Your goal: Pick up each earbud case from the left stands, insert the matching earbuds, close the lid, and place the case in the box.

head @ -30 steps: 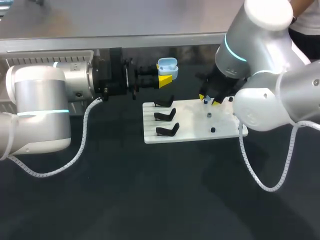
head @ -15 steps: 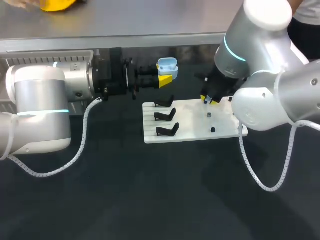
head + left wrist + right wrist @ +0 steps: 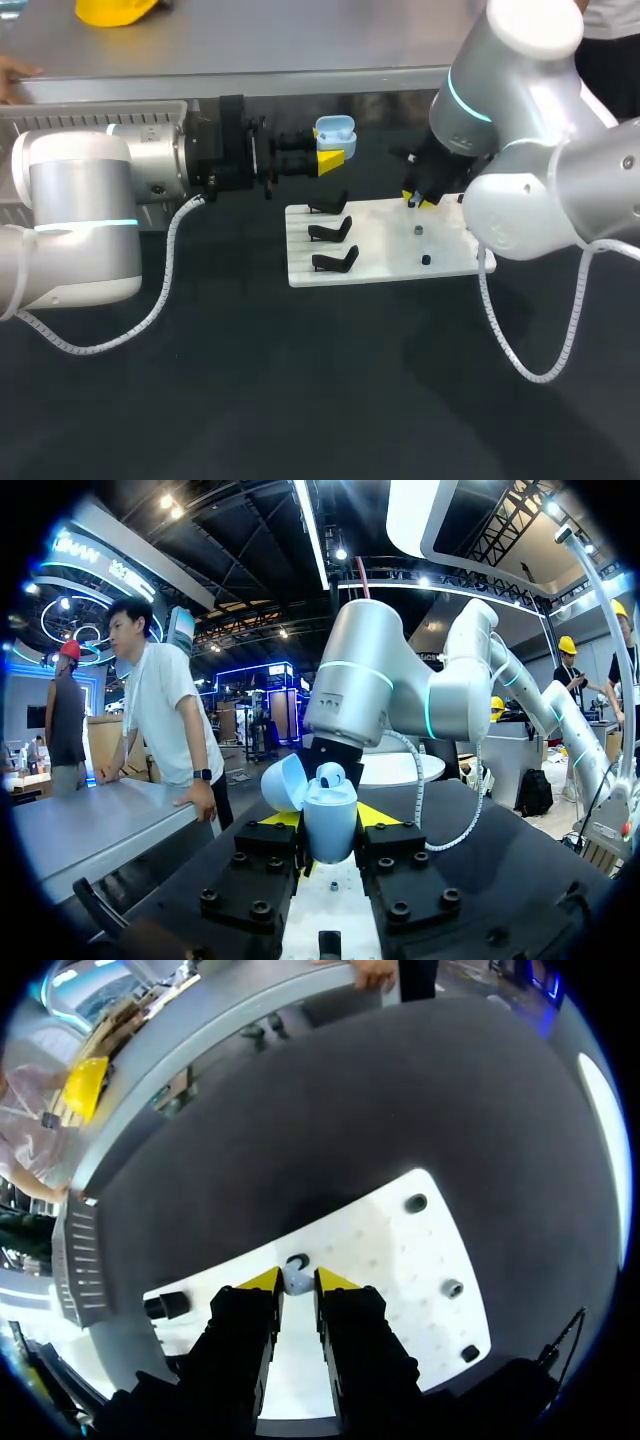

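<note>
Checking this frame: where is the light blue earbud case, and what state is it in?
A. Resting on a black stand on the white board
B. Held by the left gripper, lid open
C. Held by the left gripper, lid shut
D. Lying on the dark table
B: in the left wrist view the light blue earbud case is clamped between the left gripper fingers' yellow tips, with its lid flipped open.

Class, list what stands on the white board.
Three black stands on its left, small dark pegs on its right, a pale earbud in the right pincer; the pincer hides the board beneath it.
</note>
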Controlling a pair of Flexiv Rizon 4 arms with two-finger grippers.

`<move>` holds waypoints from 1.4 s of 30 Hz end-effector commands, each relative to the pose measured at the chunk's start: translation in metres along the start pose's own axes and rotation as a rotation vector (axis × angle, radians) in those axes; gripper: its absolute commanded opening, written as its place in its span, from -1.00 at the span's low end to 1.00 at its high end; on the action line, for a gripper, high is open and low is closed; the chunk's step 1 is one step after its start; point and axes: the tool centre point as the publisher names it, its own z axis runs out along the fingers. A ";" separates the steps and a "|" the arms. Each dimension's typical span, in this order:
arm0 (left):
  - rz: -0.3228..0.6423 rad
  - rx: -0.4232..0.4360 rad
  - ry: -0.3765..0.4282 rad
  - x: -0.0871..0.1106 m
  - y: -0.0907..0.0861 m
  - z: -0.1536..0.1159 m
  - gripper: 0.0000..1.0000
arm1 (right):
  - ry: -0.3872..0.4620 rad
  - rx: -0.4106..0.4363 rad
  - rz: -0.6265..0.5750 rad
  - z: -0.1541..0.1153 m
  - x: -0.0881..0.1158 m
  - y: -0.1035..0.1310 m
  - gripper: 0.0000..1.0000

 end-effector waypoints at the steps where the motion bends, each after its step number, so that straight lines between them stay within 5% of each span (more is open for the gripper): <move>1: 0.004 -0.009 -0.004 0.001 -0.002 0.000 -1.00 | -0.003 -0.003 -0.009 -0.016 0.000 -0.002 -1.00; 27: 0.004 -0.009 -0.004 0.001 -0.002 0.000 -1.00 | 0.110 0.057 -0.498 -0.173 0.049 0.012 -1.00; 42: 0.004 -0.009 -0.004 0.001 -0.002 0.000 -1.00 | 0.131 0.063 -0.647 -0.218 0.061 0.052 -1.00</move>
